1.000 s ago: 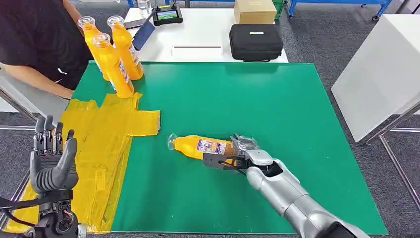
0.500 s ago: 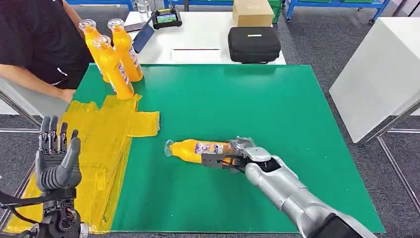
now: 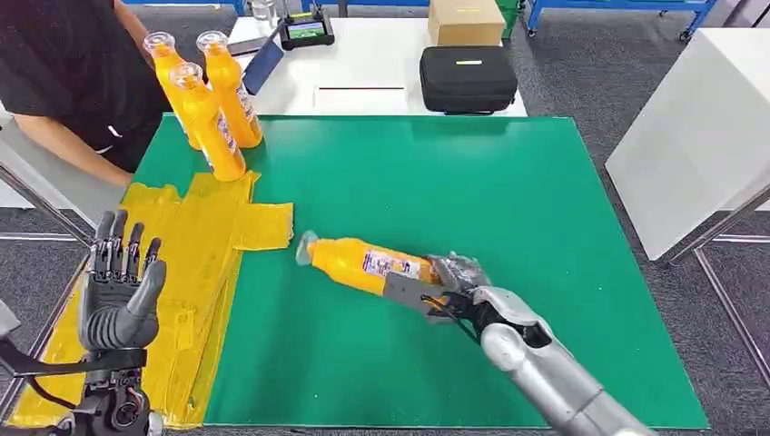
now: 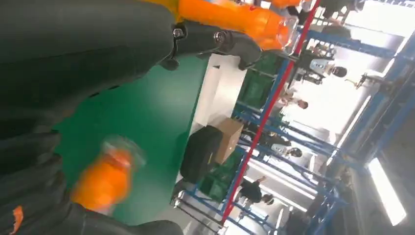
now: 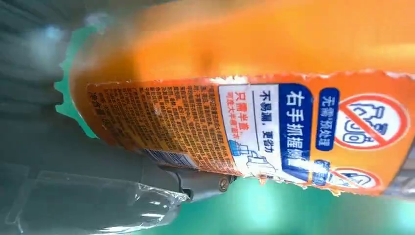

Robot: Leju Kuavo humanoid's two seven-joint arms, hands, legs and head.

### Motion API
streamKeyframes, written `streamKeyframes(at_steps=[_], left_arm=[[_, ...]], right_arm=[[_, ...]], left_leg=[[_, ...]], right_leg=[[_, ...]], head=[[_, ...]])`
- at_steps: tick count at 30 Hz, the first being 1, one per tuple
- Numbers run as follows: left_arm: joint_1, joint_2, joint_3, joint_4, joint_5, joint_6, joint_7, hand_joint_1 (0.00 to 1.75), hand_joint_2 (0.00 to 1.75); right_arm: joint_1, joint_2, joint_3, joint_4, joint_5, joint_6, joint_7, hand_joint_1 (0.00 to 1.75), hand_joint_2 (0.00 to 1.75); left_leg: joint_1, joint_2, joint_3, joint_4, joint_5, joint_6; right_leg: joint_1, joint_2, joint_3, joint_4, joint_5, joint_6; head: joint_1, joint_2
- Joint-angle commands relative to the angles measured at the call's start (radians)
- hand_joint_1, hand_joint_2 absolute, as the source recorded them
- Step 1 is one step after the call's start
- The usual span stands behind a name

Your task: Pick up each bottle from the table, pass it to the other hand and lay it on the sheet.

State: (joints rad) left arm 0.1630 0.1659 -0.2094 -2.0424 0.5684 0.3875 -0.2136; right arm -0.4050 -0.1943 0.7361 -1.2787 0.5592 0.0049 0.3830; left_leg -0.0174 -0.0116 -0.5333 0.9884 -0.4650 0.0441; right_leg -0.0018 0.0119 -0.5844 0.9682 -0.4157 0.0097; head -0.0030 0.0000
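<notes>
- While the right hand (image 3: pixel 451 289) is gripping the orange bottle (image 3: pixel 363 262) by its base end, fingers clamped round it, the bottle is lying almost level just above the green mat (image 3: pixel 508 200), cap end toward the yellow sheet (image 3: pixel 195 245).
- The left hand (image 3: pixel 116 292) is held nearly level over the sheet's near edge, fingers apart and holding nothing.
- For a clean pass, the right arm is likely needing to carry the cap end across to that open palm.
- The grip is sitting far back, so the neck may sag; releasing only once the left fingers are closing seems wise.
- Three more bottles (image 3: pixel 211 100) are standing upright at the far corner.
</notes>
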Motion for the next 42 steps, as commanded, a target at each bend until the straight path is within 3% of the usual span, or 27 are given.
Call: streamKeyframes(at_steps=[1, 7, 15, 20, 31, 42], left_arm=[[0.016, -0.02, -0.042, 0.037, 0.082, -0.094, 0.074, 0.0, 1.75], [0.026, -0.014, -0.065, 0.037, 0.259, -0.216, 0.159, 0.0, 1.75], [0.018, -0.013, -0.074, 0.044, 0.267, -0.226, 0.165, 0.0, 1.75], [-0.051, -0.009, -0.152, 0.078, 0.319, -0.279, 0.231, 0.0, 1.75], [-0.079, -0.035, -0.138, 0.032, 0.131, -0.125, 0.161, 0.0, 1.75], [-0.079, -0.032, -0.144, 0.028, 0.082, -0.087, 0.123, 0.0, 1.75]], right_arm=[[0.316, -0.091, -0.27, -0.521, 0.168, -0.095, -0.107, 1.75, 1.75], [0.314, -0.035, -0.257, -0.503, 0.21, -0.129, -0.132, 1.75, 1.75], [0.31, -0.016, -0.263, -0.497, 0.209, -0.127, -0.123, 1.75, 1.75], [0.157, 0.111, -0.201, -0.362, 0.209, -0.1, -0.088, 1.75, 1.75], [-0.02, 0.222, -0.065, -0.197, 0.086, -0.043, -0.012, 1.75, 1.75], [-0.056, 0.249, -0.02, -0.153, 0.066, -0.032, -0.01, 1.75, 1.75]], left_leg=[[0.001, -0.007, 0.002, -0.001, -0.002, -0.003], [0.001, 0.0, -0.002, -0.001, -0.002, -0.002], [0.002, 0.001, -0.002, -0.001, -0.002, -0.003], [0.001, 0.004, -0.003, -0.001, -0.001, -0.002], [0.002, 0.008, -0.002, -0.001, -0.001, -0.003], [0.002, 0.003, -0.004, -0.001, 0.0, -0.002]], right_leg=[[0.001, -0.009, 0.004, -0.001, -0.004, 0.001], [0.001, -0.003, -0.001, 0.0, -0.002, 0.0], [0.001, -0.002, -0.001, -0.001, -0.002, 0.0], [0.001, 0.001, -0.004, 0.0, 0.0, 0.0], [0.001, 0.005, -0.003, 0.0, 0.0, 0.0], [0.001, 0.001, -0.003, 0.0, 0.0, 0.0]], head=[[0.0, 0.0], [0.0, 0.0], [0.0, 0.0], [0.0, 0.0], [0.0, 0.0], [0.0, 0.0]])
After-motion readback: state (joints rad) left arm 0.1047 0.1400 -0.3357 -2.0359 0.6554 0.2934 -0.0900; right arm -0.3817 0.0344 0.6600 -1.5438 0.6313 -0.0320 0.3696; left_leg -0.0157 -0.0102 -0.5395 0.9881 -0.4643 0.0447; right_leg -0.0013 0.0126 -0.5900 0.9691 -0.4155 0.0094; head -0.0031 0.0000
